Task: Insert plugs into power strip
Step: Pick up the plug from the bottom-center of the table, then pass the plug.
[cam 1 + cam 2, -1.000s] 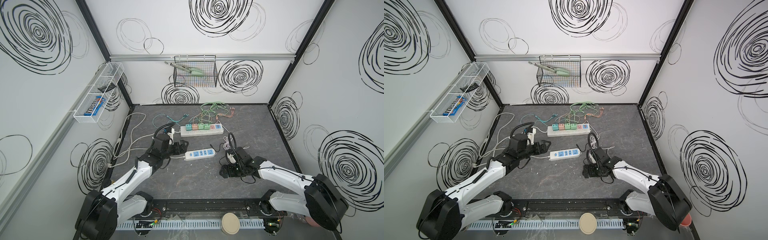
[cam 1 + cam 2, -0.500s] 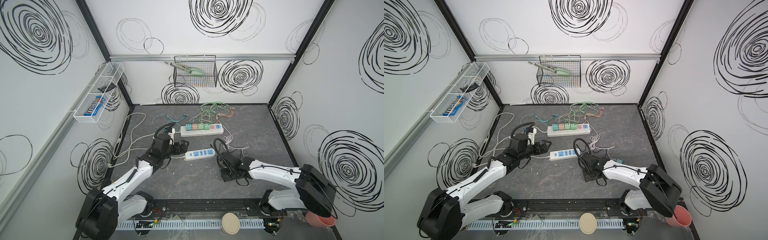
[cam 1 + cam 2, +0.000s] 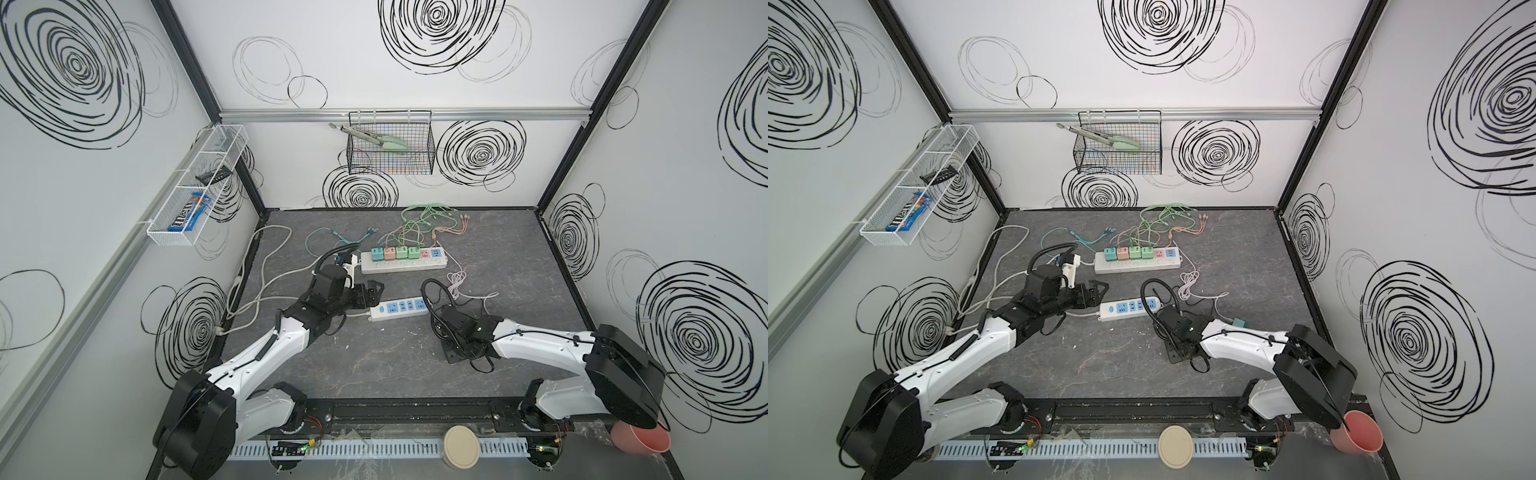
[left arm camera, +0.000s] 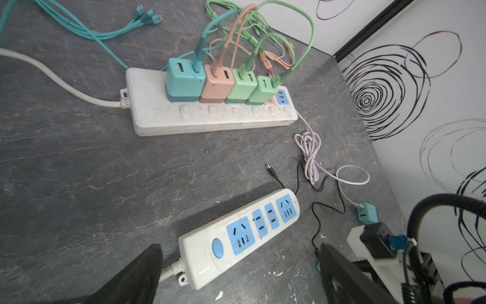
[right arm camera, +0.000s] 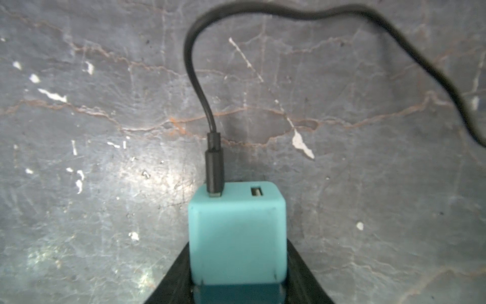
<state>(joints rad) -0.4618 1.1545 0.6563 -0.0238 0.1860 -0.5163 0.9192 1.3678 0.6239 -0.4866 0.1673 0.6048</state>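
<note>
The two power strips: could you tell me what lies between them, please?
Mostly bare table; the left wrist view shows a black cable tip and a coiled white cable towards one end.

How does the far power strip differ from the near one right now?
The far power strip carries four charger cubes in a row; the near power strip has every socket empty. The far one has a row of white buttons along its edge; the near one has a single blue switch. The far one looks longer than the near one. Both are white and lie flat on the dark table.
</note>
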